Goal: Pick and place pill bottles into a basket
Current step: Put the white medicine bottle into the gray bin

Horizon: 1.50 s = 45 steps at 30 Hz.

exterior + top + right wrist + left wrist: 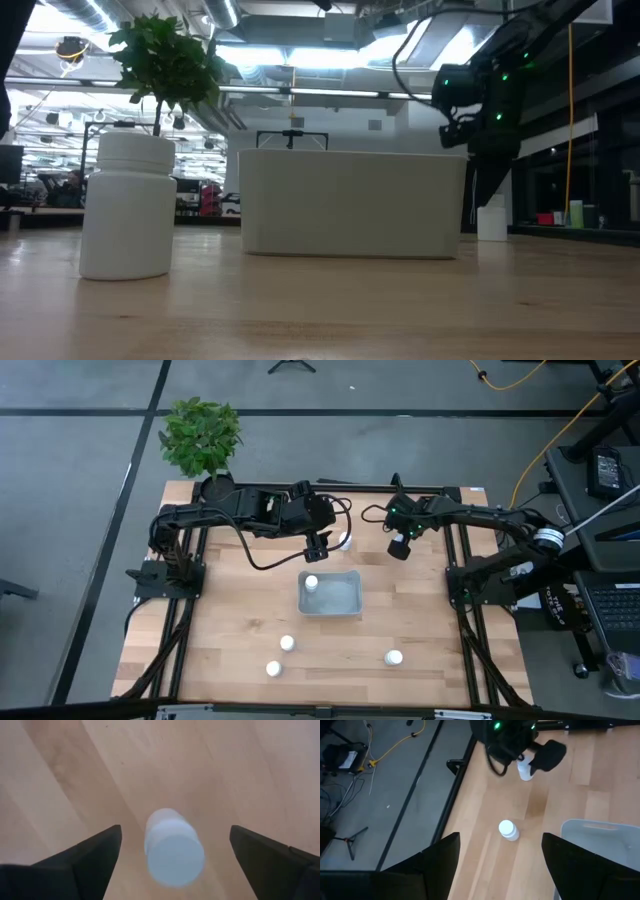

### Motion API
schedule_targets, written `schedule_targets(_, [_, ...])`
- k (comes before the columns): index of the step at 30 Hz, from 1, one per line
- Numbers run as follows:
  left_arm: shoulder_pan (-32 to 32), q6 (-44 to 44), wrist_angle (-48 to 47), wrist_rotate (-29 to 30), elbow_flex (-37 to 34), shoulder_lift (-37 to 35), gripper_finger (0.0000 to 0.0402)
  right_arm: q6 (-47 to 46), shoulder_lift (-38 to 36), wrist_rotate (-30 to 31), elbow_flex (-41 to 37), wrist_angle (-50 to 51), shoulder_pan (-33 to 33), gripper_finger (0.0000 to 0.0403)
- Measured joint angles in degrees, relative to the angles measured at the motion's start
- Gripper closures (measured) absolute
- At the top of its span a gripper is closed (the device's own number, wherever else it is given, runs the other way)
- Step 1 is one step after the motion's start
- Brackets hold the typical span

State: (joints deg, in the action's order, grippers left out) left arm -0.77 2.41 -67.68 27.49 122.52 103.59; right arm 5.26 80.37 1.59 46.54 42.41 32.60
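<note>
The right gripper [172,865] hung above a pill bottle [173,851] standing upright on the wooden worktop [240,615]. In the right wrist view its two dark fingers [82,857] stood wide apart with the white cap between them, and neither finger touched it. From above, that gripper [400,546] sat near the far edge, to the right of the basket [330,594], and it hid the bottle beneath it in part.

The left gripper [316,550] hovered just beyond the basket's far left corner. Its fingers [435,862] were also spread wide and held nothing. In the left wrist view a second bottle [508,830] stood on the wood between those fingers but farther off, beside the basket's pale corner [580,832]. The same view caught the right arm's bottle [524,770] under the other gripper's dark body.

The overhead camera showed one bottle [311,582] inside the basket at its far left corner, and three more loose on the near part of the worktop: one [287,644] just near of the basket, one [273,669] closer to the front edge, one [394,657] to the right. A leafy plant [200,435] stood at the far left corner.

The low view added a large near bottle [126,205], the basket's pale wall [350,205] and a distant bottle [491,223] under a dark arm.
</note>
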Motion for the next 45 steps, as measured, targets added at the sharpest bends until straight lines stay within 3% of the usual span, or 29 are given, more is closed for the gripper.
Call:
schedule_targets(4, [-0.34,0.58,-0.33,0.27,0.0,0.0,0.0127,-0.26,2.82,-0.57,0.0,1.3,1.15,0.0045])
schedule_targets(9, [-0.33,0.88,-0.35,0.33,0.0,0.0,0.013,0.84,3.27,-1.46,-0.02,2.3,1.09,0.0095])
schedule_targets(16, [-0.33,0.0,-0.35,0.31,0.0,0.0,0.0129,0.61,3.2,-2.58,0.33,3.31,1.09,0.0239])
schedule_targets(21, [0.22,-0.16,-0.41,1.54,0.0,0.0,0.013,-0.01,1.89,-7.41,3.07,5.9,0.44,0.0242])
schedule_targets(25, [1.16,-0.1,-4.33,12.35,0.0,0.0,0.0131,-0.12,-1.96,-7.77,8.28,11.15,-2.75,0.0242])
schedule_targets(28, [3.09,2.33,-10.63,19.08,0.0,-0.14,0.0131,-0.65,-5.73,-7.81,14.58,15.61,-6.69,0.0242])
schedule_targets(34, [7.73,8.22,-17.06,19.79,0.0,-1.5,0.0132,-4.92,-9.98,-7.65,31.35,21.25,-19.5,0.0242])
schedule_targets(37, [9.37,7.53,-16.54,19.35,0.02,-1.97,0.0132,-7.29,-8.56,-5.96,39.37,21.81,-27.29,0.0242])
schedule_targets(41, [10.69,7.46,-16.34,18.66,0.0,-2.35,0.0132,-9.39,-2.89,0.62,47.8,22.89,-36.59,0.0242])
schedule_targets(45, [11.68,7.31,-16.15,18.34,0.0,-2.4,0.0132,-8.18,5.26,5.66,52.05,25.69,-40.82,0.0242])
